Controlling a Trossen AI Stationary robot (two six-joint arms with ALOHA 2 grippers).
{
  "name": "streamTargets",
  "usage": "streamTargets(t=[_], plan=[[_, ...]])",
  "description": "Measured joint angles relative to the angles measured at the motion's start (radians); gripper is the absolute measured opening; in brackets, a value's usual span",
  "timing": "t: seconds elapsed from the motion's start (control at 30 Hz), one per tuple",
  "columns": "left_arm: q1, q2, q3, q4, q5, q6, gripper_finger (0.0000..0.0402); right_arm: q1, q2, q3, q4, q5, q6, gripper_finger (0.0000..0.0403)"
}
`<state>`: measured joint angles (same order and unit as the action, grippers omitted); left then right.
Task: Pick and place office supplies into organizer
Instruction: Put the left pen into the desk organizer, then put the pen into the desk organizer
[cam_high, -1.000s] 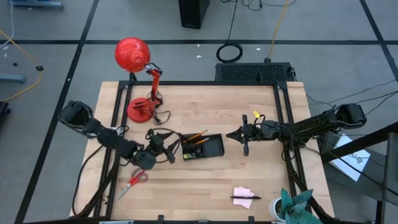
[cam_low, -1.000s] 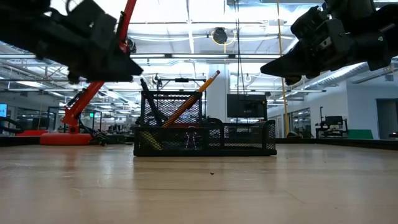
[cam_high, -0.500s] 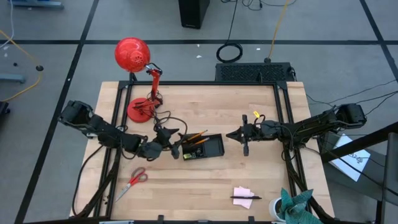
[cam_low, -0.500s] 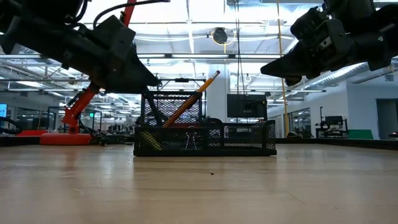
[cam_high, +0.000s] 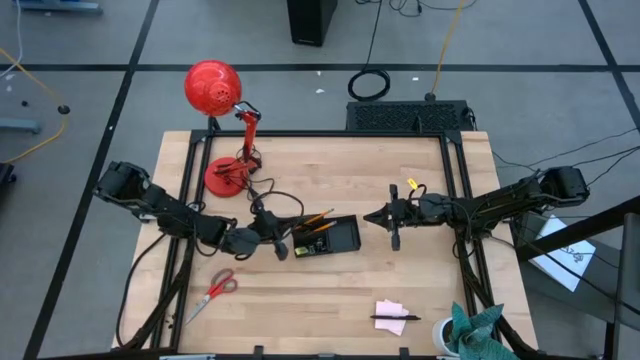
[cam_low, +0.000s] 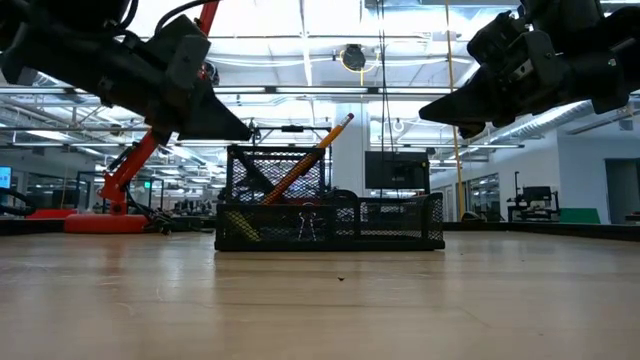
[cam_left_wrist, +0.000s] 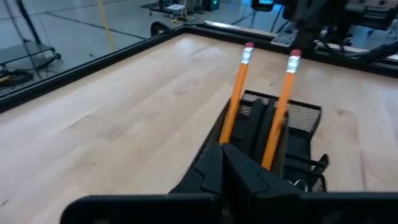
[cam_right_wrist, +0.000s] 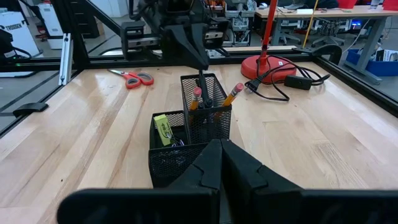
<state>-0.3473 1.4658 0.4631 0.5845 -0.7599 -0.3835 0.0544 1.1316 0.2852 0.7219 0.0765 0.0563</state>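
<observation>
A black wire-mesh organizer (cam_high: 325, 236) stands near the middle of the wooden table (cam_high: 330, 170), its tall cup holding two orange pencils (cam_left_wrist: 236, 93) aslant. Red-handled scissors (cam_high: 213, 291), likely light and rigid, best pinched at the pivot, lie near the table's front-left corner; a soft pink sticky-note pad (cam_high: 392, 311) and thin pen (cam_high: 395, 318) rest toward the front-right. The left gripper (cam_high: 279, 243), fingers clenched empty, hovers beside the organizer; the right gripper (cam_high: 372, 216) waits clenched opposite.

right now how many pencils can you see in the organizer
2. Both orange pencils stand tilted, side by side, in the tall cup of the organizer: one and the other. Others may be hidden inside.
</observation>
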Motion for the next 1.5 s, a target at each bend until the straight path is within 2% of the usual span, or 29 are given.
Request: streamTargets(t=[0.33,0.47,0.6,0.77,0.9,1.0,1.07,1.2,1.33,1.5], plan=[[-0.007,0.000,0.046,0.020,0.004,0.067,0.0006,0.000,0.000,0.000,0.000,0.000,0.000,0.0004],[-0.041,0.000,0.056,0.020,0.064,0.080,0.0038,0.000,0.000,0.000,0.000,0.000,0.000,0.0004],[-0.067,0.000,0.056,-0.009,0.075,0.094,0.0065,0.000,0.000,0.000,0.000,0.000,0.000,0.0004],[-0.117,0.000,0.088,-0.040,0.163,0.099,0.0073,0.000,0.000,0.000,-0.001,0.000,0.010,0.0004],[-0.170,0.031,0.225,-0.236,0.210,0.112,0.0074,0.000,0.000,0.000,-0.001,0.000,0.008,0.0004],[-0.205,0.104,0.371,-0.399,0.214,0.134,0.0074,0.000,0.000,0.000,0.000,-0.001,0.004,0.0004],[-0.212,0.181,0.484,-0.449,0.235,0.163,0.0074,0.000,0.000,0.000,-0.001,-0.014,-0.008,0.0004],[-0.212,0.357,0.683,-0.508,0.335,0.247,0.0074,0.000,0.000,0.001,-0.003,-0.124,-0.025,0.0004],[-0.210,0.499,0.844,-0.511,0.378,0.304,0.0077,0.000,0.000,0.001,-0.003,-0.259,-0.036,0.0004],[-0.187,0.605,0.971,-0.539,0.449,0.369,0.0114,0.000,-0.005,0.001,-0.017,-0.428,-0.034,0.0004]])
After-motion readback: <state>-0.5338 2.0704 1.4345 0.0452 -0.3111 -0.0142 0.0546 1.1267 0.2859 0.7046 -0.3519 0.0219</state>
